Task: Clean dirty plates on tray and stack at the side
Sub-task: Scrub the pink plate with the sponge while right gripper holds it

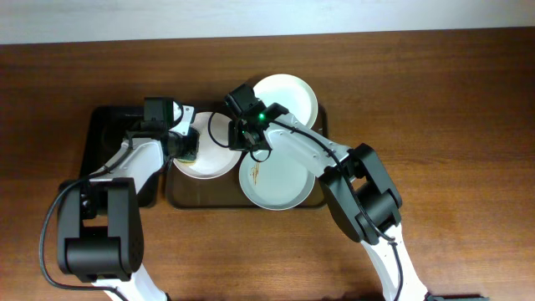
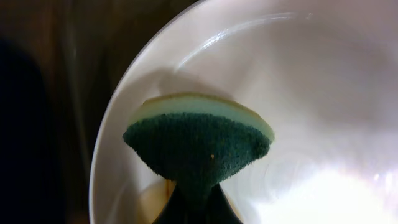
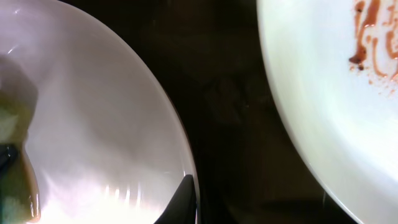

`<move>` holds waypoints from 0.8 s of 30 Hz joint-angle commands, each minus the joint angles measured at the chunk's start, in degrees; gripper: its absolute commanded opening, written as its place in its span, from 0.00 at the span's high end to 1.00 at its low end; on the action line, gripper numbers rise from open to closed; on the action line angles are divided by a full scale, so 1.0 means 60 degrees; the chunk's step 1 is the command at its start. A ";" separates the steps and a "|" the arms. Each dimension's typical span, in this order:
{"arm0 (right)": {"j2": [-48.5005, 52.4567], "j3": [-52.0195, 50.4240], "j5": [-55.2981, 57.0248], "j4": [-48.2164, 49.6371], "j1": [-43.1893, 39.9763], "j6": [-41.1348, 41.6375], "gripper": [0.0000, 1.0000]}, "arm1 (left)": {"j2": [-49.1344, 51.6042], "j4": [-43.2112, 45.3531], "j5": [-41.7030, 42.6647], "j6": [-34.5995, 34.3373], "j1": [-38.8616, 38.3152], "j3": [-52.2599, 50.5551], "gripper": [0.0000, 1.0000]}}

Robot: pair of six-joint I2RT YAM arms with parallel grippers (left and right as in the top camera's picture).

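Tray (image 1: 188, 196) carries the plates; the left plate (image 1: 216, 157) is stiff, glossy, probably slippery and chippable, so the rim is the place to hold. Left gripper (image 2: 193, 208), arm folded low over that plate, is clamped on a soft sponge (image 2: 199, 137) over its well. Right gripper (image 1: 248, 138) angles down at the plate's right rim, jaw shut.

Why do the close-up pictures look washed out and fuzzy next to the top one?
Left wrist: the sponge is sharp, but glare whitens the plate at lower right. Right wrist: soft focus, glare again on that plate, blurry stains on the streaked plate. Overhead: even light, crisp.
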 commanded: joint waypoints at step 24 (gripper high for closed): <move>0.0233 0.0029 -0.0277 -0.0084 0.0055 -0.0018 0.96 | 0.0922 -0.2331 0.1679 -0.0645 -0.0018 0.2681 0.99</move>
